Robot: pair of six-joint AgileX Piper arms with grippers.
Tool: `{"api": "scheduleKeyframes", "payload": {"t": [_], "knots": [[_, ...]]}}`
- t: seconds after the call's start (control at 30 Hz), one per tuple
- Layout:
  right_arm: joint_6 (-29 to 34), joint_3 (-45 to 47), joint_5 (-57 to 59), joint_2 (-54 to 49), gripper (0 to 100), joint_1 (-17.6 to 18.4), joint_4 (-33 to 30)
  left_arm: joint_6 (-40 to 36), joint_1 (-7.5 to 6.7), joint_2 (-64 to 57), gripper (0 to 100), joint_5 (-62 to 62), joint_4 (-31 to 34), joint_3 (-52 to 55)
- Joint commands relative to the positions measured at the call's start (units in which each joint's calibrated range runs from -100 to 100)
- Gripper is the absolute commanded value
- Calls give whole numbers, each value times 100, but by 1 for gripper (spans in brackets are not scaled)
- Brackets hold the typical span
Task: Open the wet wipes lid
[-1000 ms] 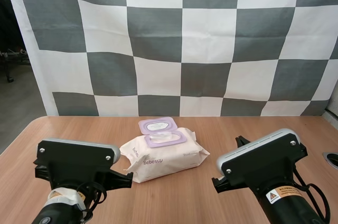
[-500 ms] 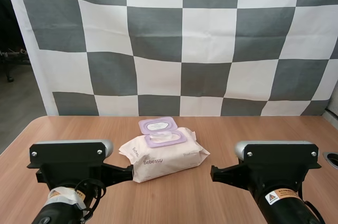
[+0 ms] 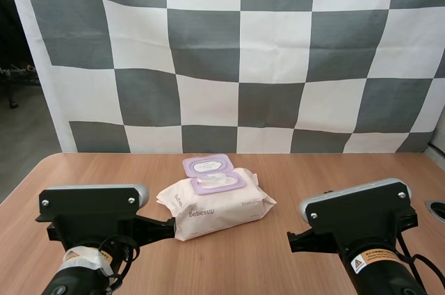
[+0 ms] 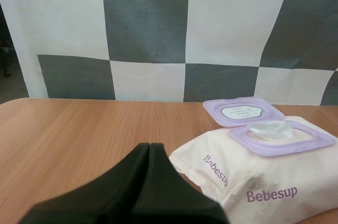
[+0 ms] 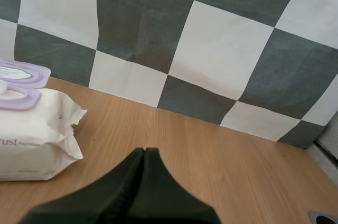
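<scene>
From above, the pack point(image 3: 215, 203) lies mid-table point(image 3: 299, 170), its lid point(image 3: 207, 165) flipped back and tilted up at the back of the pack, bare wood all round it and out to the table's far edge. The left arm point(image 3: 94, 215) sits near and to the left of the pack and the right arm point(image 3: 358, 218) near and to the right; their housings hide the fingers from here. From the left wrist, the left gripper point(image 4: 149, 147) is clenched on nothing, its fingers pressed into one dark wedge whose tip is just left of the pack's far left corner; I cannot tell whether it touches. A wipe point(image 4: 266, 128) pokes up in the opening in front of the lid, and the pack's right end is cut off. From the right wrist, the right gripper point(image 5: 144, 152) is likewise clenched and empty, clear of the pack's crimped right end, with open wood between; the rest of the pack is cut off.
</scene>
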Motion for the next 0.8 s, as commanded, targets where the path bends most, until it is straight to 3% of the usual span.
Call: {"api": "scheduleKeyframes", "payload": {"t": [0.0, 0.77], "knots": [[470, 0, 15, 0, 0, -2, 91, 1, -1, 0, 0, -8, 8, 0], [667, 0, 28, 0, 0, -2, 61, 1, -1, 0, 0, -8, 8, 0]]}}
